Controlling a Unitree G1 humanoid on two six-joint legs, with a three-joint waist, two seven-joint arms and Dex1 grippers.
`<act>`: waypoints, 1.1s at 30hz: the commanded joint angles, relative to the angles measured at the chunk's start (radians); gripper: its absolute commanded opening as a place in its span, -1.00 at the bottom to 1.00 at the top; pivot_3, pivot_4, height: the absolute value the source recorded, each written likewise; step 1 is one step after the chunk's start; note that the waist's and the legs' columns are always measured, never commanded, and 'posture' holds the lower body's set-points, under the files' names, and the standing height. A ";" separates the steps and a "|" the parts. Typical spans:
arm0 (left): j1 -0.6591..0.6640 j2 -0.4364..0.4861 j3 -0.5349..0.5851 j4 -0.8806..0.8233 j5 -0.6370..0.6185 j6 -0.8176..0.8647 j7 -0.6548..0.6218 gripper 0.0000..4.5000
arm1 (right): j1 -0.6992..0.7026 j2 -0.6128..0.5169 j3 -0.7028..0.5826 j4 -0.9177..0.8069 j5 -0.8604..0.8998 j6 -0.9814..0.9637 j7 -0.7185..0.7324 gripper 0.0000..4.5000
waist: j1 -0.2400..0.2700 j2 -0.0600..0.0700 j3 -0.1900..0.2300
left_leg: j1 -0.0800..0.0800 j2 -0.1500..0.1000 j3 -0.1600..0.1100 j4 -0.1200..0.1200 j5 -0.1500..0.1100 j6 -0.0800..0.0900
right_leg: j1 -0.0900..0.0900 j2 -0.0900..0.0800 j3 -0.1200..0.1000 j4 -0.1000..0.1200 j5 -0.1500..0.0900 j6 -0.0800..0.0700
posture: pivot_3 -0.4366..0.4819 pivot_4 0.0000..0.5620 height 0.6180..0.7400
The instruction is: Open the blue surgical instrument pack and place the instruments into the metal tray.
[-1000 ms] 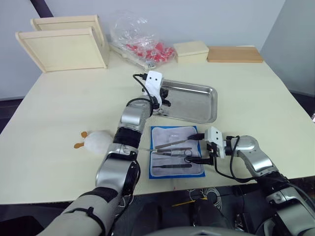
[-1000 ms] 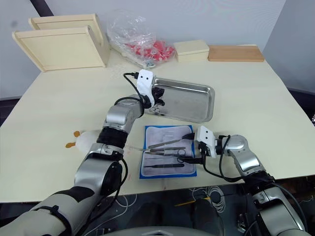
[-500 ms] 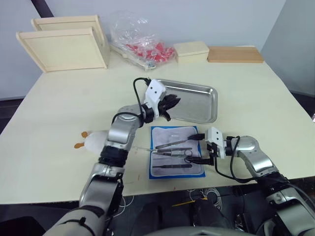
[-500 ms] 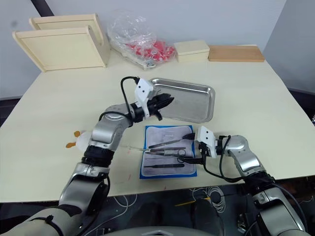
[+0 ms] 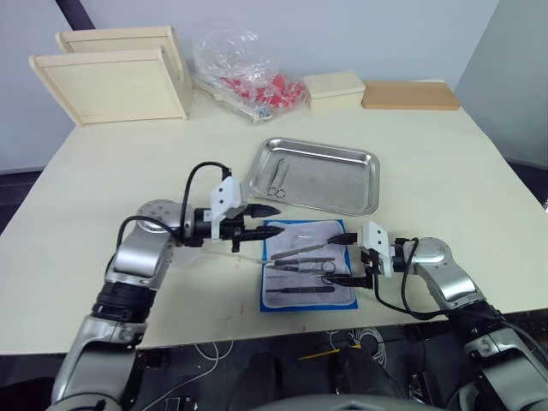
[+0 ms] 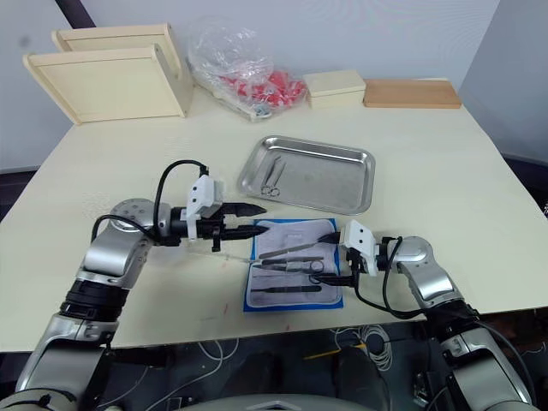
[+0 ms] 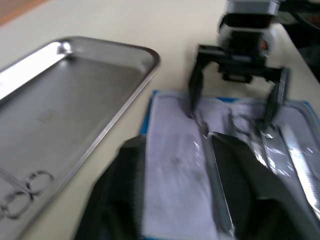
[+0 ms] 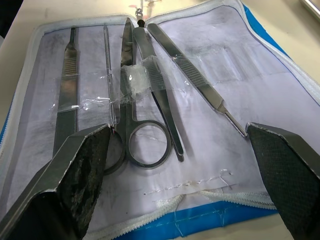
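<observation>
Both claws released, left claw (image 5: 267,224) at opened pack (image 5: 306,265), right claw (image 5: 344,259) straddling instruments (image 8: 145,100), tips blurred.

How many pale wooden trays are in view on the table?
2, both at the table's far left corner: the front wooden tray and the rear wooden tray right behind it, partly hidden by it.

Bright blue border on the pack (image 5: 306,265), whitish panel inside — silver-grey instruments (image 8: 150,95) gleaming (tray (image 5: 360,184) silver too), black fingers on both grippers, pale cream table (image 5: 445,163).
</observation>
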 commanded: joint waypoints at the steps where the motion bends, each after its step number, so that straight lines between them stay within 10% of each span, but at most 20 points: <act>1: 0.019 0.059 0.042 -0.063 -0.059 -0.018 -0.086 0.76 | 0.074 -0.044 0.056 0.106 -0.099 0.051 -0.016 1.00 | 0.001 0.001 0.001 | -0.001 0.000 0.000 0.000 0.000 0.000 | -0.001 0.000 0.000 0.000 0.000 0.000 | -0.05 -0.47 1.00; 2: 0.030 0.082 0.048 -0.068 -0.067 -0.027 -0.115 0.98 | 0.074 -0.047 0.055 0.107 -0.099 0.050 -0.014 1.00 | 0.002 0.001 0.001 | -0.001 0.000 0.000 0.000 0.000 0.000 | -0.001 -0.001 0.000 0.000 0.000 0.000 | -0.05 -0.47 1.00; 15: 0.125 0.270 0.111 -0.112 -0.161 -0.063 -0.309 0.98 | 0.100 -0.082 0.049 0.097 -0.085 0.035 0.012 1.00 | 0.027 0.003 0.002 | -0.003 -0.001 0.000 0.000 0.000 0.000 | -0.003 -0.008 -0.002 -0.002 -0.001 0.001 | -0.05 -0.47 1.00; 33: 0.042 0.200 0.018 -0.074 -0.115 -0.064 -0.244 0.98 | 0.097 -0.114 0.029 0.105 -0.054 -0.048 0.094 1.00 | 0.030 0.003 0.004 | -0.006 -0.004 0.000 -0.001 -0.001 0.002 | -0.003 -0.006 -0.005 -0.007 0.000 0.000 | -0.05 -0.47 1.00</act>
